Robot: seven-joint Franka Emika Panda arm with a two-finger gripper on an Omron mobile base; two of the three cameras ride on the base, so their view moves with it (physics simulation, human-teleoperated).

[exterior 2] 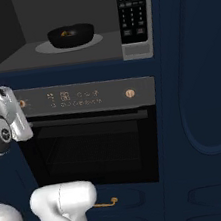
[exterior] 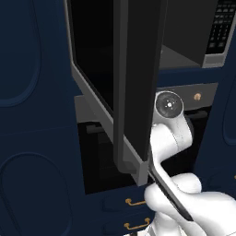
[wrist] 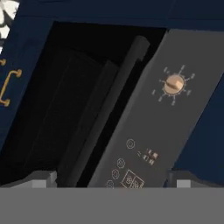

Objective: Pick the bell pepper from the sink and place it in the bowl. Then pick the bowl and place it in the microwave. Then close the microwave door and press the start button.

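The microwave door [exterior: 133, 69] is the thing in hand now, by my judgement, since the bowl [exterior 2: 71, 35] already sits inside the microwave [exterior 2: 68, 25] at the upper middle of the right base view, on the pale round plate [exterior 2: 42, 48], with a speck of orange, the bell pepper [exterior 2: 65, 34], inside it; the door stands swung open, seen almost edge-on as a tall black slab down the centre of the left base view, its grey-silver border running from the upper left to the lower middle; it should behave as a stiff, hinged panel, light to swing but smooth and likely slippery on its glass face, so a flat push on the outer face near the free edge, far from the hinge, seems the better purchase rather than any pinch; the keypad strip [exterior 2: 132, 8] sits at the upper right of the right base view, black with small white marks; the oven [exterior 2: 93, 135] lies below, its brass knob [wrist: 174, 84] at the upper right of the hand view; the gripper [wrist: 112, 181] shows two grey tips set well apart at the bottom corners of the hand view, with nothing between them.
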